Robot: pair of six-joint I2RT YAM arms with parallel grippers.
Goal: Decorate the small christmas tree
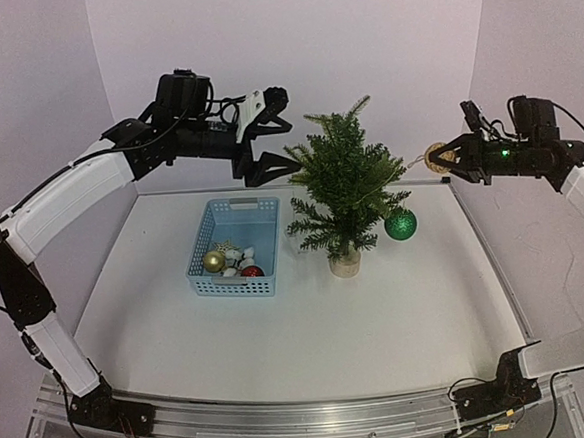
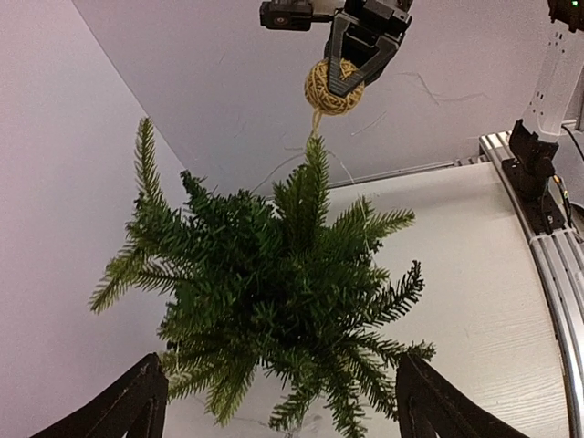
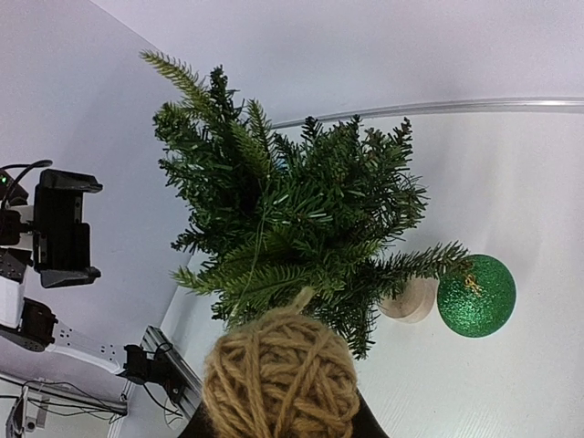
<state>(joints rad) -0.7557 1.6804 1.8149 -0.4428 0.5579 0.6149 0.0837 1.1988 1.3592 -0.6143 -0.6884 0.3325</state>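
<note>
- Top view: the small christmas tree [image 1: 344, 180] stands upright on the tabletop [image 1: 379, 313], right of the basket [image 1: 236, 245] and between the two hands. The left hand [image 1: 291, 127] hangs open just left of the upper branches and is the nearer one. The right hand [image 1: 446, 155] grips a twine ball [image 1: 435, 154] well to the tree's right, about level with its upper branches.
- Left wrist view: the camera looks at the tree from the side. The dark fingers [image 2: 137, 401] stand wide apart on either side of the tree, touching nothing visible. A thin strand [image 2: 285, 167] shows, running from the ball into the needles.
- Right wrist view: the ball fills the foreground, with the tree beyond it. This view shows best the green bauble [image 3: 475, 295] just beside the wooden base [image 3: 411, 299]; hanging or resting, I cannot tell.
</note>
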